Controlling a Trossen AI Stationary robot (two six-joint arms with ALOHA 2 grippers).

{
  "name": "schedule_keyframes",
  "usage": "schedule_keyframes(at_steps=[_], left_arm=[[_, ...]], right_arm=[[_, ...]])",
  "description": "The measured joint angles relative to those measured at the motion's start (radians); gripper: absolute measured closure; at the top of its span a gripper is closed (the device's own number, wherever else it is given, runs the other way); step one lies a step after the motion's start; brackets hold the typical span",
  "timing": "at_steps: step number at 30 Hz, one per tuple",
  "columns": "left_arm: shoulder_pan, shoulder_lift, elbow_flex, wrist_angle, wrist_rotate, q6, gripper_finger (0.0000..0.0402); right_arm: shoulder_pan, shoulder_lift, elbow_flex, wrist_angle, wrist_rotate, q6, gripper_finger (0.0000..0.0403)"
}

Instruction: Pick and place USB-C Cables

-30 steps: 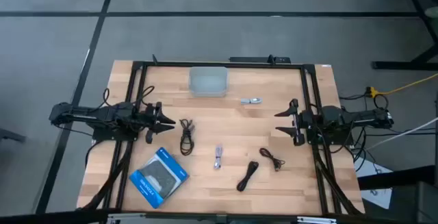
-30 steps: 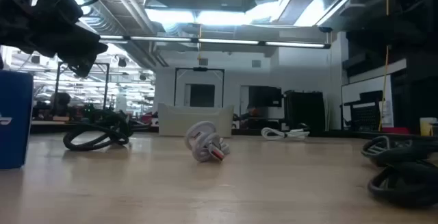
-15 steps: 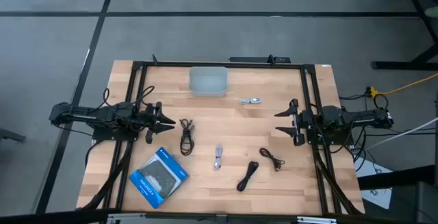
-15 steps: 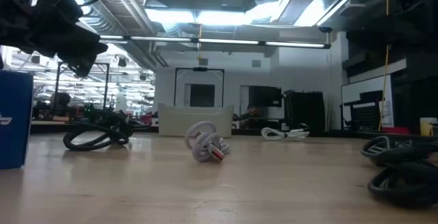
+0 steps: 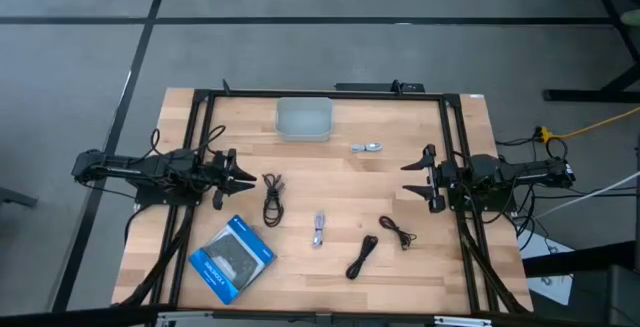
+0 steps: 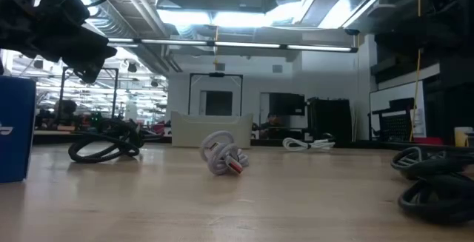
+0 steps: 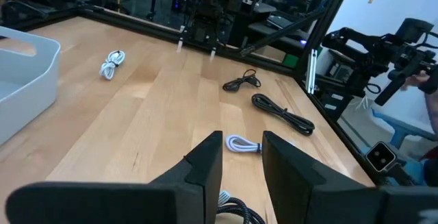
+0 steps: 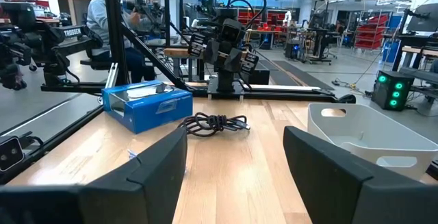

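Several short cable bundles lie flat on the wooden table. A black bundle [image 5: 272,199] lies just right of my left gripper [image 5: 240,177], which is open and hovers over the table's left side. A pale bundle [image 5: 318,229] lies at mid-table and another pale bundle [image 5: 367,148] near the far side. Two black bundles [image 5: 362,257] [image 5: 398,232] lie toward the near right. My right gripper [image 5: 408,179] is open at the right side, touching nothing. The left wrist view shows the pale bundle [image 7: 243,144] beyond my left gripper [image 7: 239,166].
A pale open bin [image 5: 303,119] stands at the far middle of the table. A flat blue-and-black packet [image 5: 231,257] lies near the left front corner. A black frame [image 5: 320,94] runs along the table's edges. A person [image 8: 109,18] shows in the room beyond.
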Motion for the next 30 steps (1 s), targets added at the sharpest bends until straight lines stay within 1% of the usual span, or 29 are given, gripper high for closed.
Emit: schedule_keyframes(at_steps=[3, 8, 11, 14, 16, 19, 21, 23, 26, 28, 30], left_arm=[[0.000, 0.000, -0.001, 0.008, -0.042, 0.056, 0.0305], [0.000, 0.000, -0.001, 0.103, -0.131, 0.052, 0.0305], [0.000, 0.000, -0.001, 0.164, -0.165, 0.057, 0.0305], [0.000, 0.000, -0.001, 0.251, -0.252, 0.059, 0.0305], [0.000, 0.000, -0.001, 0.292, -0.293, 0.059, 0.0305], [0.000, 0.000, -0.001, 0.342, -0.308, 0.060, 0.0305], [0.002, 0.000, -0.001, 0.394, -0.341, 0.060, 0.0305], [0.003, 0.000, -0.001, 0.428, -0.400, 0.076, 0.0305], [0.003, 0.000, -0.001, 0.482, -0.470, 0.151, 0.0305], [0.003, 0.000, -0.001, 0.508, -0.491, 0.206, 0.0305], [0.003, 0.000, -0.001, 0.542, -0.490, 0.236, 0.0305]], right_arm=[[0.000, 0.000, 0.000, 0.000, 0.000, 0.002, 0.0156], [0.000, 0.000, 0.000, 0.000, 0.000, 0.019, 0.0156], [0.000, 0.000, 0.000, 0.002, -0.006, 0.084, 0.0156], [0.000, 0.000, 0.000, 0.036, 0.008, 0.152, 0.0156], [0.000, 0.000, 0.000, 0.065, 0.008, 0.214, 0.0156], [0.000, 0.000, 0.000, 0.136, 0.008, 0.319, 0.0156], [-0.001, 0.001, 0.000, 0.217, 0.011, 0.347, 0.0156], [-0.001, 0.001, 0.000, 0.310, 0.048, 0.341, 0.0156], [-0.001, 0.000, 0.000, 0.437, 0.145, 0.308, 0.0156], [-0.002, 0.000, 0.000, 0.497, 0.242, 0.259, 0.0156], [-0.002, 0.000, 0.000, 0.518, 0.327, 0.234, 0.0156]])
